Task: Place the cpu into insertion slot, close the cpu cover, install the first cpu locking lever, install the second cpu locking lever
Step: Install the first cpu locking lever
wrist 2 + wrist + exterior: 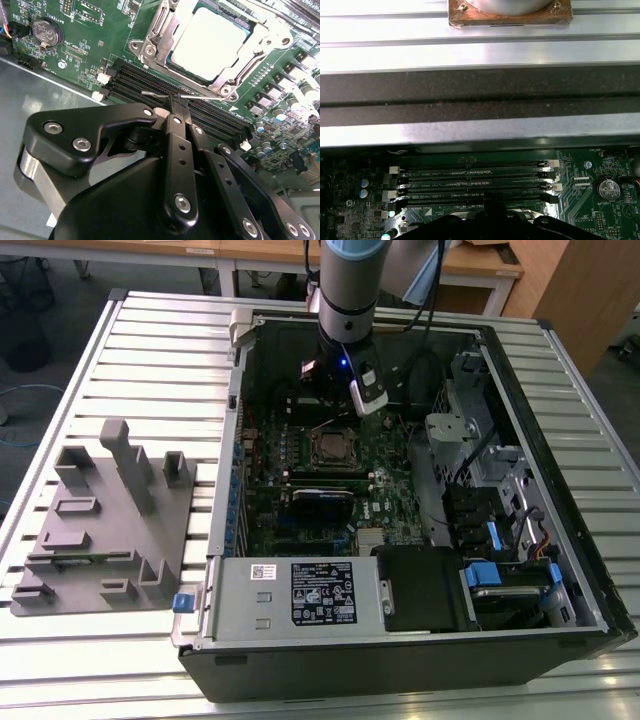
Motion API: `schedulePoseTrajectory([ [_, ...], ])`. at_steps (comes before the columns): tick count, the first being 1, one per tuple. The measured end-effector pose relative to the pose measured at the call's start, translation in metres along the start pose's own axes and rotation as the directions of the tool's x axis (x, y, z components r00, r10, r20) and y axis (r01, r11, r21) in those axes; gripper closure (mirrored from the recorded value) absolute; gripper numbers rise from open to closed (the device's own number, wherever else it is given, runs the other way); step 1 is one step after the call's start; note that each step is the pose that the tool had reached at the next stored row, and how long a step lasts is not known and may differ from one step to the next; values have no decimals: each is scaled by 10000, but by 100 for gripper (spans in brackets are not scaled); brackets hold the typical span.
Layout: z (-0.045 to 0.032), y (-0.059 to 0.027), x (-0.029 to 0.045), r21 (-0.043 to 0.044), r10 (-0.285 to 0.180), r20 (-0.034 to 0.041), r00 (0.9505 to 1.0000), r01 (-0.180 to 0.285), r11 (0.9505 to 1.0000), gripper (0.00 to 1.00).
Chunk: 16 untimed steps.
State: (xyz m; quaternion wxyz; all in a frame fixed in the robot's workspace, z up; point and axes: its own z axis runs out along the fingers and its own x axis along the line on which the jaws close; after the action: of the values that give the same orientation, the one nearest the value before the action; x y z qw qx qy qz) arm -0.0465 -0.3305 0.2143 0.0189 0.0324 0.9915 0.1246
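Fingers (177, 106) were closed, tips pinched on the thin wire cpu locking lever (150, 93). The lever lay across the black memory slots (132, 82), just beside the socket. I could not tell where its ends hooked. My own black linkage covered the near part of the board in the second wrist view.

Just past the tips sat the cpu (210, 40), silver-grey top up, in the insertion slot (149, 50). The slot's contact field was hidden beneath the chip and only its metal rim showed. The cpu cover (262, 36) lay flat around the chip, its far side cut off at the picture's edge. A coin battery (46, 31) sat well apart on the green board.

In the exterior view my arm (345, 300) stood over the socket, the wrist hiding the tips. The open computer case (400, 665) lay on the slatted table (150, 350). It held the motherboard (300, 475), a labelled power supply (310, 595) and drive bays (490, 540). A grey fixture block (100, 530) sat to the exterior view's left of the case, and I could not make out what its recesses held.
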Motion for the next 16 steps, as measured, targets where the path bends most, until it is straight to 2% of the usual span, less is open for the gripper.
schedulePoseTrajectory([
  [16,37,-9,-2,2,2,0,10000,-2,10000,90],
])
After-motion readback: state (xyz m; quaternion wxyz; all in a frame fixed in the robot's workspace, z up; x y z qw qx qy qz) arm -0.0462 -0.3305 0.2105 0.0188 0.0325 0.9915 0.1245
